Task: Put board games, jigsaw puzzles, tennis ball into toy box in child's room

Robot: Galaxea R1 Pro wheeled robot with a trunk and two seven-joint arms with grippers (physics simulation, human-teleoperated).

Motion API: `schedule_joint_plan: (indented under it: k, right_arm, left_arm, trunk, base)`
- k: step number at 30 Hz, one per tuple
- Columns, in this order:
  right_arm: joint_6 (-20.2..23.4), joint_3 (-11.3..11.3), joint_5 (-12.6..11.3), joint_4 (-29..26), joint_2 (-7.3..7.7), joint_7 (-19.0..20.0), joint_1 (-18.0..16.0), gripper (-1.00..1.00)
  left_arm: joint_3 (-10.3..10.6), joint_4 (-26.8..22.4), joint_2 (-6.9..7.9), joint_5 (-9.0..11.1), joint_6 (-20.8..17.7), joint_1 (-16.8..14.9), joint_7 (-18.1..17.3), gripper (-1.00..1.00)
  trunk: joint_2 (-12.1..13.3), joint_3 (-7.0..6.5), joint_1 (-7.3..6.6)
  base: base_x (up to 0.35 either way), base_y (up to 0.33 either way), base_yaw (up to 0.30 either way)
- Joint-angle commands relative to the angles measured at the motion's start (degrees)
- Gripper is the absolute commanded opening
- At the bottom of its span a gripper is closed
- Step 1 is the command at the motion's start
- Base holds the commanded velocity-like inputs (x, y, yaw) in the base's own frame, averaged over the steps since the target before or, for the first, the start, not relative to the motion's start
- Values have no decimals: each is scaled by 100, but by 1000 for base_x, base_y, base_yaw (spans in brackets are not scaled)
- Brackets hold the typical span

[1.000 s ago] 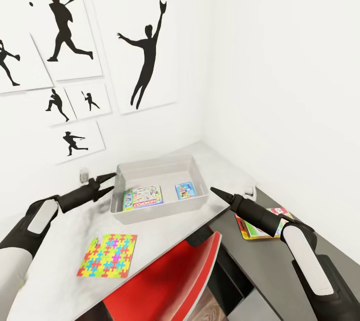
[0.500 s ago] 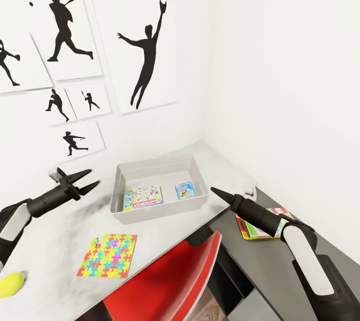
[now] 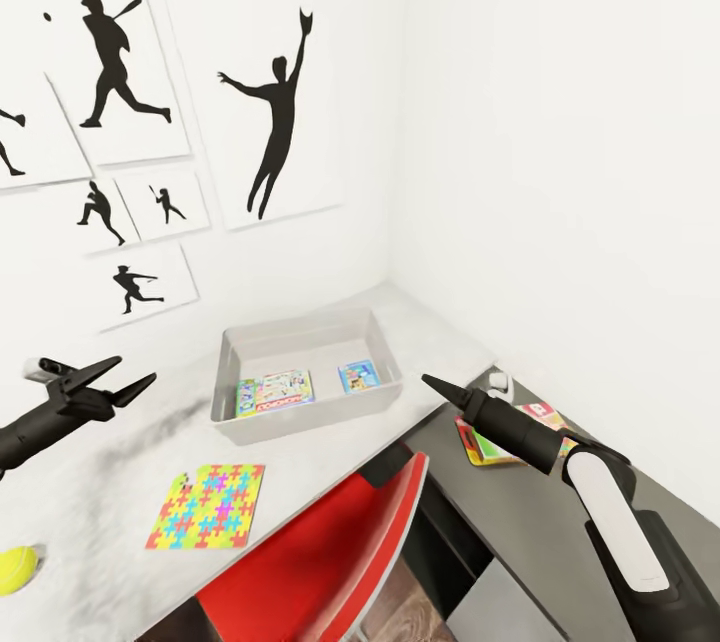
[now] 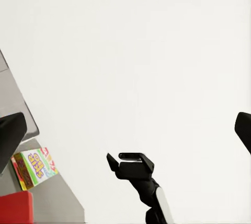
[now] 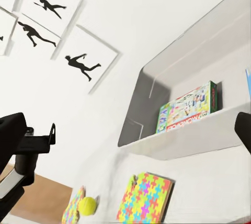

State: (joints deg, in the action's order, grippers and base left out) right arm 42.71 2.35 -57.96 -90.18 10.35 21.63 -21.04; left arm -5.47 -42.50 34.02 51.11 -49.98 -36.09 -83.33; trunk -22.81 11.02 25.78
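Note:
The grey toy box (image 3: 228, 416) stands on the pale table (image 3: 120, 452) near the wall corner. In it lie a pale board game with a red banner (image 3: 274, 392) and a blue one (image 3: 358, 375). A jigsaw puzzle (image 3: 207, 506) lies in front of the box, and the tennis ball (image 3: 15, 569) sits at the table's left edge. My left gripper (image 3: 135, 370) hovers open and empty, left of the box. My right gripper (image 3: 427, 382) is open and empty, right of the box, above a green-red board game (image 3: 478, 447) on the dark lower section. A second jigsaw puzzle (image 5: 72, 212) lies beside the ball (image 5: 87, 205).
A red chair (image 3: 320, 562) is pushed under the table's front edge. Framed silhouette pictures (image 3: 270, 112) hang on the white wall behind the table. A small white object (image 3: 497, 384) sits at the step between the pale top and the dark section (image 3: 520, 522).
My left gripper has drawn away from the toy box's left rim, moving left and opening wider. The head view has shifted slightly. The right arm has stayed in place.

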Motion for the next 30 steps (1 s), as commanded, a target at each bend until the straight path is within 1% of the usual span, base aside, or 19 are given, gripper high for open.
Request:
schedule_joint_plan:
  k: [1,6,11,15,30]
  right_arm:
    - [18,2,-4,0,3,8,-6,100]
    - [18,2,-5,0,-1,8,-6,100]
    - [18,23,-5,0,-11,1,-6,100]
    - [0,28,-5,0,-11,0,-6,100]
    - [-34,29,-5,0,-13,-8,-6,100]
  left_arm:
    - [3,-1,5,13,-59,1,-17,100]
    - [4,-3,1,20,-56,5,-20,100]
    - [4,-4,4,15,-36,9,-32,100]
    - [9,-4,0,16,-30,6,-34,100]
    - [11,-4,0,13,-28,10,-26,100]
  trunk:
    - [-11,4,1]
    - [-11,-35,1]
    - [-11,-79,1]
    - [-11,-114,1]
    - [-11,-236,1]
  base:
    - [-182,0,-175]
    - [-63,0,-154]
    - [-141,0,-21]
    - [-144,0,126]
    - [-14,0,187]
